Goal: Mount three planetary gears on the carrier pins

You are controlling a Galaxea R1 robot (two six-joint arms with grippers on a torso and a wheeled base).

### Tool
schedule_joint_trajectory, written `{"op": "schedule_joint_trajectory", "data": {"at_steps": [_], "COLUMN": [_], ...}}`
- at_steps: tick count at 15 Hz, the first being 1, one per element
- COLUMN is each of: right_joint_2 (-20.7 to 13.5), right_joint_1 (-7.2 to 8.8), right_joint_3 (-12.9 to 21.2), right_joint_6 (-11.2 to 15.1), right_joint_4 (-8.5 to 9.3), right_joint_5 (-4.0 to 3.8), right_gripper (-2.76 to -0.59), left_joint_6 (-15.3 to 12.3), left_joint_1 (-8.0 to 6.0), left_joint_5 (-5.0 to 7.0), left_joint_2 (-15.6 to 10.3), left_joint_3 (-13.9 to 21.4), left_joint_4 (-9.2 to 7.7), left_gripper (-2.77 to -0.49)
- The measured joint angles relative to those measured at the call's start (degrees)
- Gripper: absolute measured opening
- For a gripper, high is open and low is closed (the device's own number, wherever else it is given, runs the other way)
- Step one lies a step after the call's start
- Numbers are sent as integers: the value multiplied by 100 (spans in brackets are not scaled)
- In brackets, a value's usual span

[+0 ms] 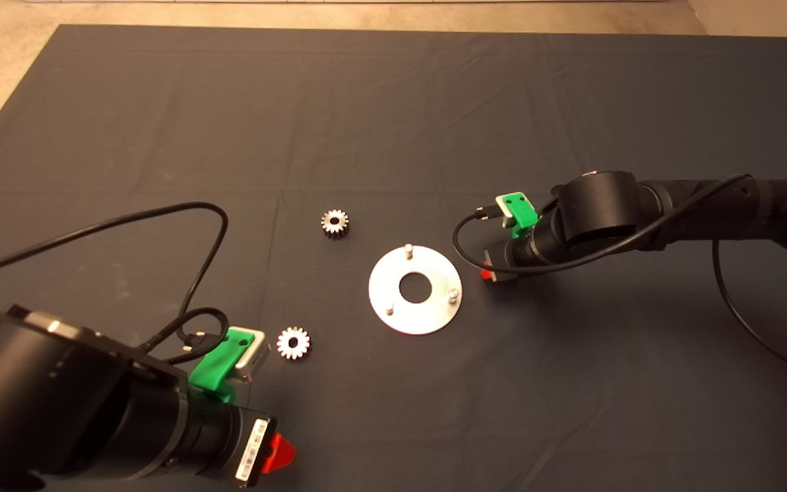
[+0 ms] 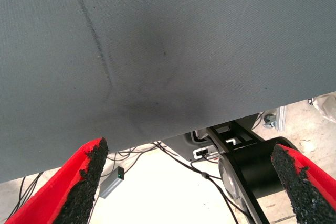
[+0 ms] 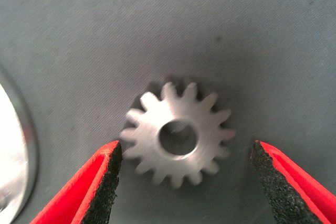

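The silver disc (image 1: 434, 311) lies mid-mat, and its three carrier pins (image 1: 408, 249) (image 1: 453, 294) (image 1: 389, 309) stand bare. Two planetary gears lie flat on the mat, one (image 1: 334, 223) beyond the disc to its left and one (image 1: 293, 342) nearer, left of the disc. In the right wrist view a third gear (image 3: 177, 140) lies flat on the mat. My right gripper (image 3: 186, 151) hangs open over it, a pad on either side and neither touching. That gripper (image 1: 486, 274) is just right of the disc, whose rim (image 3: 18, 156) shows beside the gear. My left gripper (image 2: 189, 148) is open and empty at the lower left (image 1: 279, 453).
A black cable (image 1: 127, 222) loops over the mat from the left arm, and another (image 1: 735, 301) trails from the right arm. The dark mat (image 1: 393, 102) reaches far back to the pale floor. Past the mat's near edge, the left wrist view shows cables and a black base (image 2: 252, 166).
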Motion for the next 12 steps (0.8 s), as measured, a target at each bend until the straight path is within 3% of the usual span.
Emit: {"op": "schedule_joint_trajectory", "data": {"at_steps": [6,12], "right_joint_2": [0,13], "right_joint_1": [2,5], "right_joint_3": [-118,-130], "right_joint_6": [-110,-111], "right_joint_4": [-23,-27], "right_joint_5": [24,49], "right_gripper": [-166,-195], "left_joint_6": [0,0], "left_joint_1": [0,1], "left_joint_5": [0,0], "left_joint_2": [-12,-12], "left_joint_3": [0,0], "left_joint_4": [14,19], "left_gripper": [-104,-104]}}
